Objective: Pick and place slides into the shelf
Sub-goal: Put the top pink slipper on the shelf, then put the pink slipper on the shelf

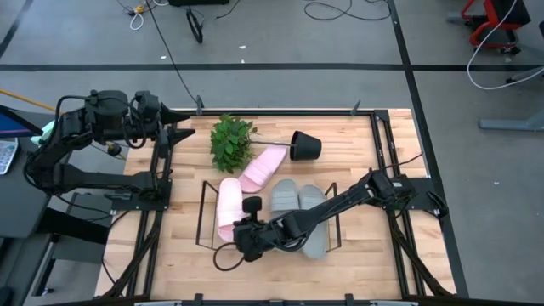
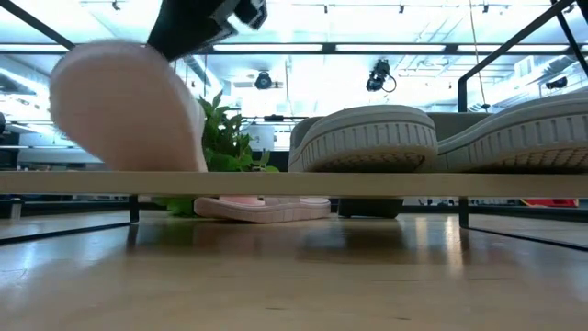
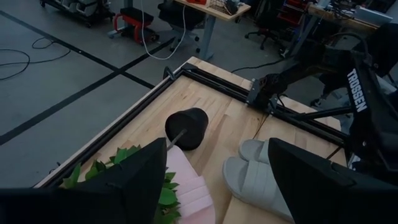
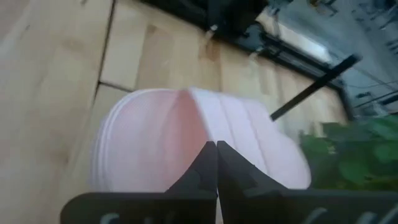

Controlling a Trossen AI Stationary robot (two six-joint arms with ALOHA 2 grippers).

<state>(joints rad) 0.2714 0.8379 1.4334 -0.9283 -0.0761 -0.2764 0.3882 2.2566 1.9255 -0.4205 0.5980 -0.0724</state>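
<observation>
- The left gripper [image 1: 189, 126] waits at the far-left corner of the counter [image 1: 357, 263], its fingers spread wide and holding nothing.
- A green plant [image 1: 231, 142] lies tipped over just beside it, a thin stem running to its black pot [image 1: 305, 145] further right.
- The shelf [image 1: 205, 212], a light wooden board on thin black wire legs, sits in the middle of the counter.
- One pink slide [image 1: 229, 206] is over the left end of the shelf; in the low view it is held tilted up by the right gripper.
- The right gripper [image 1: 246, 238] reaches across from the right side to the near end of that pink slide, with its fingers pressed together. It pinches the slide's edge.
- A second pink slide [image 1: 262, 168] lies outside the shelf, between plant and pot, flat on the counter.
- Two grey-green slides [image 1: 285, 195] sit side by side in the right half of the shelf, partly under the right arm.
</observation>
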